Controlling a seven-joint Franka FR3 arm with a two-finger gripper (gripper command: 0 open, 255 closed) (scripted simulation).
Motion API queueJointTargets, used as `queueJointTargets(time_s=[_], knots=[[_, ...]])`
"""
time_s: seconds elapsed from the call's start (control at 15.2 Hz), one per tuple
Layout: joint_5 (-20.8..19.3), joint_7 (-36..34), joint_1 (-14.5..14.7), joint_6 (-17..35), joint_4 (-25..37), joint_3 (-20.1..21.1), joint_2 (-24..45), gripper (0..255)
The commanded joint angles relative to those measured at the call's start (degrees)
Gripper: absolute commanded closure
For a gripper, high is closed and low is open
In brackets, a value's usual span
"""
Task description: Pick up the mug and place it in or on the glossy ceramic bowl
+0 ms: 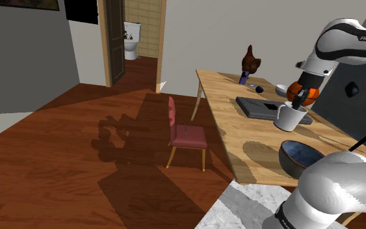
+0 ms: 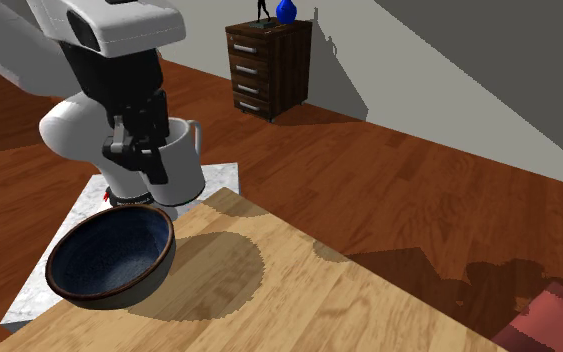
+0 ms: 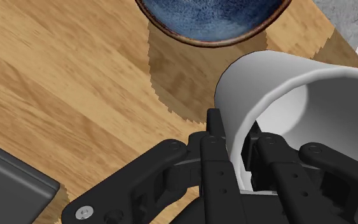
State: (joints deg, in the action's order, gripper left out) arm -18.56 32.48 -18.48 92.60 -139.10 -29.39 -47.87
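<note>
Gripper [image 2: 139, 150] is clamped on the mug's wall, one finger inside the mouth and one outside, and that is plain in the wrist view. No gap, a firm pinch on the rim.

Below it is the wooden surface [image 2: 369, 300], broad and pale, with a dark flat slab [image 1: 266, 107] lying back toward the middle in the shoulder view. Next in size is the glossy bowl [image 2: 109, 255], deep blue inside with a brown rim, sitting on the surface close to the corner nearest the stand. Then the white mug [image 2: 174, 160], upright, mouth up, its handle on the side away from the fingers. It hangs clear of the surface, going by the round shadow cast on the wood under it.

Here is the one thing that matters. The mug is beside the bowl, not over it. In the second exterior view the bowl sits down and to the left of the mug. In the wrist view it lies out past the fingertips. I'd say the carry is on, and the mug needs to travel that way until it is over the bowl's middle before it goes down.
</note>
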Motion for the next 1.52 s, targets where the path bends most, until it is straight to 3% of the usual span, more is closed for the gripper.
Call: queueJointTargets(time_s=[0.0, 0.4, 1.45], knots=[[-1.75, 2.18, -1.83, -2.02, -0.44, -1.05, -2.67, 255], [-6.76, 8.88, -7.41, -8.68, -0.79, -3.7, -10.55, 255], [-12.23, 8.23, -9.57, 1.59, -12.73, -9.5, -12.33, 255]])
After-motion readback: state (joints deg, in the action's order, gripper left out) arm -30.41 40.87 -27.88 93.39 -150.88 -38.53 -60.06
